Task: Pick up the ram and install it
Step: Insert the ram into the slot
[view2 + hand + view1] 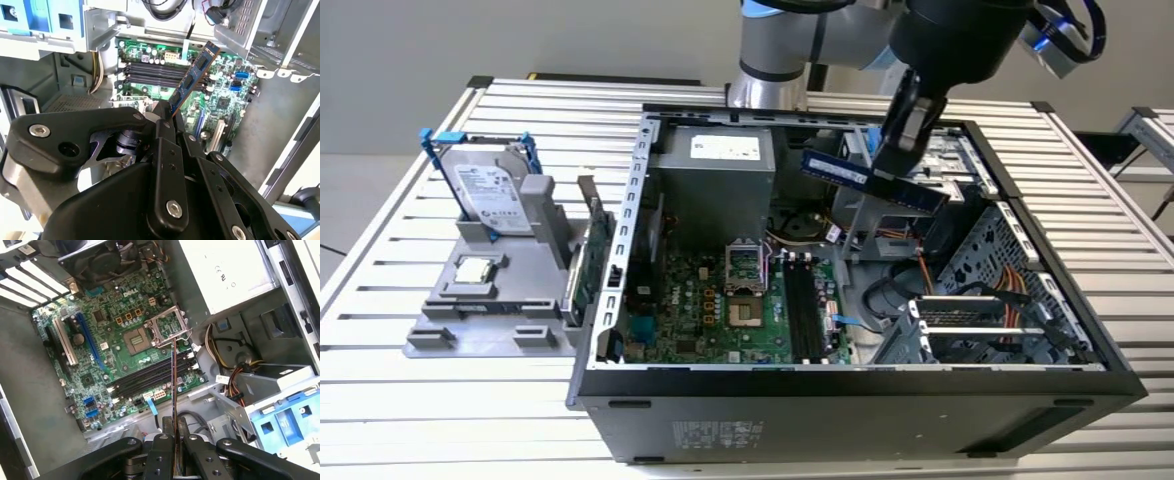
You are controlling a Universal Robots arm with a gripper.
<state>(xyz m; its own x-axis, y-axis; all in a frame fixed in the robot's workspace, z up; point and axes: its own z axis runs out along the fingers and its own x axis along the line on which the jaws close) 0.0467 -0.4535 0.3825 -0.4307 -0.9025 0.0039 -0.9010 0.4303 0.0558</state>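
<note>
Holding the ram (847, 172) is my job right now. My gripper (894, 170) is pinched narrow on it, with one finger on each flat side. The stick is up in the air over the open computer case (638, 200) and touches nothing but me.

In the exterior view the ram lies almost flat and tips down a little toward the exterior view's right. A long part sticks out past my fingers toward the exterior view's left, and a part about as long sticks out the other way.

The long black slots (801, 310) sit on the green board (700, 300), down on the case floor. They are below me and well apart from the stick. I think the ram's long way runs across the slots, not along them. In the first wrist view its thin edge (173, 390) cuts over the slots (145, 377) at a slant.

Room looks tight to me. The grey power box (714, 165) stands just beside the slots, and wires (921, 265) and a metal cage (987, 320) crowd the other side. The case rests on a table (454, 420) made of metal slats.
</note>
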